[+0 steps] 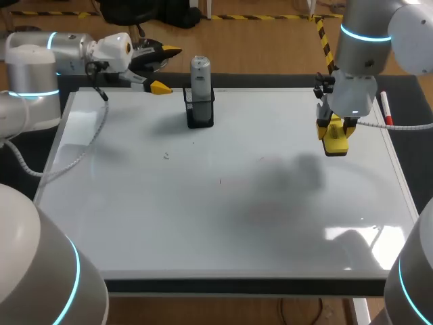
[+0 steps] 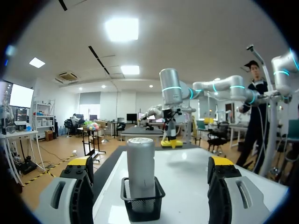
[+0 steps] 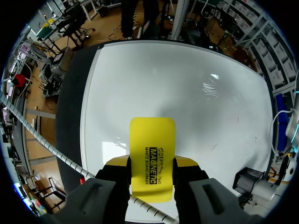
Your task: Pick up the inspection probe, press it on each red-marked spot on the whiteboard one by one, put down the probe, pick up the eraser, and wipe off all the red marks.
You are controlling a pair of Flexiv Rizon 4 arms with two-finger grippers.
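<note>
The silver inspection probe point(image 1: 200, 73) stands upright in a black mesh holder point(image 1: 200, 112) at the back of the whiteboard point(image 1: 223, 223). My left gripper point(image 1: 166, 69) hangs open just left of it; in the left wrist view the probe point(image 2: 141, 168) is ahead of the left gripper point(image 2: 151, 163), apart from both fingers. My right gripper point(image 1: 335, 139) is shut on the yellow eraser point(image 1: 336, 143) above the board's right side. In the right wrist view the eraser point(image 3: 153, 156) sticks out between the fingers of the right gripper point(image 3: 152, 165). A few tiny faint marks point(image 1: 220, 181) dot the board's middle.
A red marker pen point(image 1: 386, 108) lies along the board's right edge on the dark mat. The board's frame point(image 1: 243, 276) runs close to the table's front. The holder point(image 3: 249, 179) also shows at the board's edge in the right wrist view.
</note>
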